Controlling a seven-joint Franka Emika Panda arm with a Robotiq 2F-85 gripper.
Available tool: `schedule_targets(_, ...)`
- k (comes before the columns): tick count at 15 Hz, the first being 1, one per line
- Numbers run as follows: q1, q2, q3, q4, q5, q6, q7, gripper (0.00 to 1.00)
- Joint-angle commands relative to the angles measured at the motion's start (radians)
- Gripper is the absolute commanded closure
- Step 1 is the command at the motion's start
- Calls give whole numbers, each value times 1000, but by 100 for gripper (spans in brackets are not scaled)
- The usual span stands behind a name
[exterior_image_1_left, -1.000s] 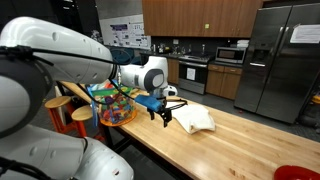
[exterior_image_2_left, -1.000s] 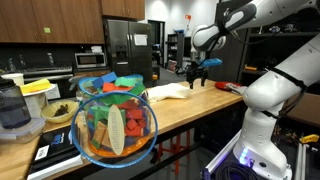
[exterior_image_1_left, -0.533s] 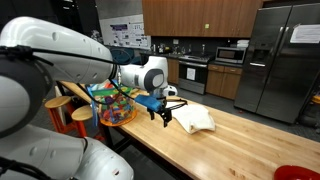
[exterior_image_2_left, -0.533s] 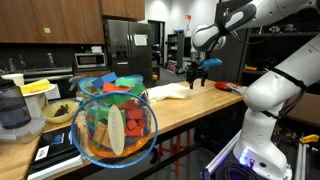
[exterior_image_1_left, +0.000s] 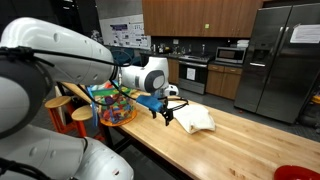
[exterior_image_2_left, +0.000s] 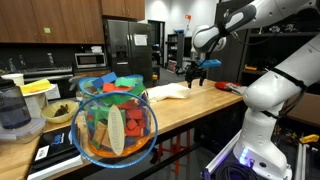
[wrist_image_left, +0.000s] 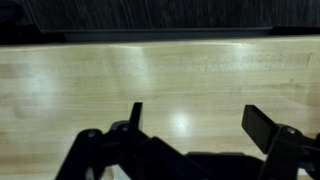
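Note:
My gripper (exterior_image_1_left: 160, 115) hangs open well above the wooden counter (exterior_image_1_left: 220, 150), close beside a folded cream cloth (exterior_image_1_left: 193, 119). In an exterior view the gripper (exterior_image_2_left: 195, 82) hovers at the cloth's (exterior_image_2_left: 170, 92) right end without touching it. The wrist view shows both black fingers (wrist_image_left: 263, 127) spread wide, the gripper (wrist_image_left: 198, 122) over bare wood grain (wrist_image_left: 170, 75) with nothing between them. A clear bowl of colourful toys (exterior_image_1_left: 113, 105) stands behind the arm.
The toy bowl (exterior_image_2_left: 115, 125) fills the near foreground in an exterior view. A red dish (exterior_image_2_left: 226, 86) lies on the counter past the gripper. Wooden stools (exterior_image_1_left: 72, 112) stand beside the counter. Kitchen appliances line the back wall.

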Motion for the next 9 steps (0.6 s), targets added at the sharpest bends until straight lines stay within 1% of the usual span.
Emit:
schedule_targets(1,3,-13,-13,-30,25,75,9,0)
schedule_targets(6,6,-14,-12,-57,38,153,7,0)
schedule_targets(9,6,-12,-11,-65,27,162,-8,0)
